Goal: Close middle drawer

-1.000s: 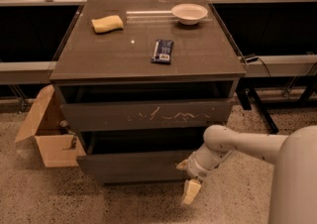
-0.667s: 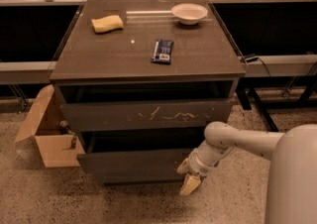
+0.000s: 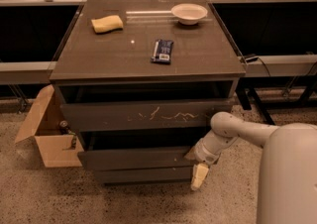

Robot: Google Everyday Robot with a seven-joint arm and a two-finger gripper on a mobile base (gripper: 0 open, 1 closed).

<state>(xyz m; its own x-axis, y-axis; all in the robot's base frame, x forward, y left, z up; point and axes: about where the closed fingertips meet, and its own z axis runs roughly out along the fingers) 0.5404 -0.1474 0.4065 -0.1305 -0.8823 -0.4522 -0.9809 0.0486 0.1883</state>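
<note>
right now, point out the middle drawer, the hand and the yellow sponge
middle drawer (image 3: 133, 159): camera view, middle of its plain front
hand (image 3: 199, 177): camera view, its pale lower end, at the middle drawer's right front corner
sponge (image 3: 107, 24): camera view, centre of its yellow top

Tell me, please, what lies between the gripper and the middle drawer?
Nothing. In the camera view the gripper hangs at the right end of the middle drawer, with no object between them; contact cannot be told.

1. Three drawers are counted: scratched drawer (image 3: 148, 115), middle drawer (image 3: 133, 158), bottom drawer (image 3: 143, 175).
2. One sponge (image 3: 107, 24), one bowl (image 3: 188, 13) and one packet (image 3: 162, 51) are counted.
3. One cardboard box (image 3: 47, 139) is counted.
4. One gripper (image 3: 197, 167) is counted, at the middle drawer's right end.
</note>
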